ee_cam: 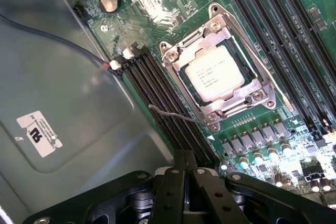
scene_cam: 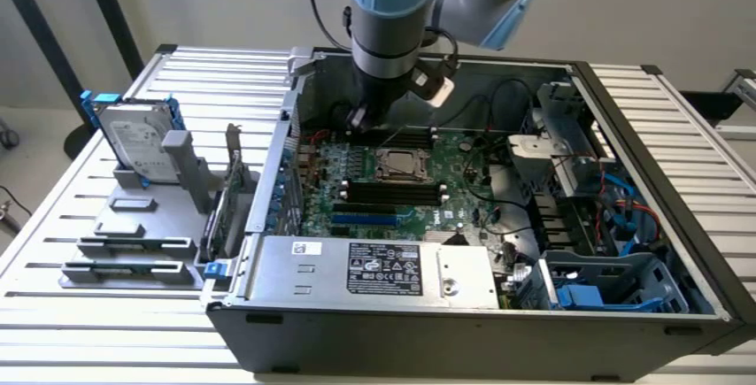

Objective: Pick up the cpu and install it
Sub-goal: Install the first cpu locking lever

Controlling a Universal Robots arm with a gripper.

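The cpu point(scene_cam: 398, 162) point(ee_cam: 214, 73) is a small square chip with a silver-grey top. It lies flat in the metal-framed socket point(ee_cam: 181, 85) on the green motherboard point(scene_cam: 455, 159) inside the open computer case. My gripper point(scene_cam: 360, 119) point(ee_cam: 185, 157) hangs inside the case above the board's far side, near the case's rear wall and a little off the socket. Its two black fingers point(ee_cam: 176, 182) are pressed together and shut, with nothing between them. The cpu is in plain sight and nothing touches it.
Long black memory slots point(scene_cam: 390, 192) point(ee_cam: 157, 90) flank the socket. A power supply point(scene_cam: 378, 265) fills the case's near side, and cables and a blue drive cage point(scene_cam: 590, 292) sit toward the exterior view's right. A hard drive with blue brackets point(scene_cam: 136, 142) stands on a grey rack outside the case.
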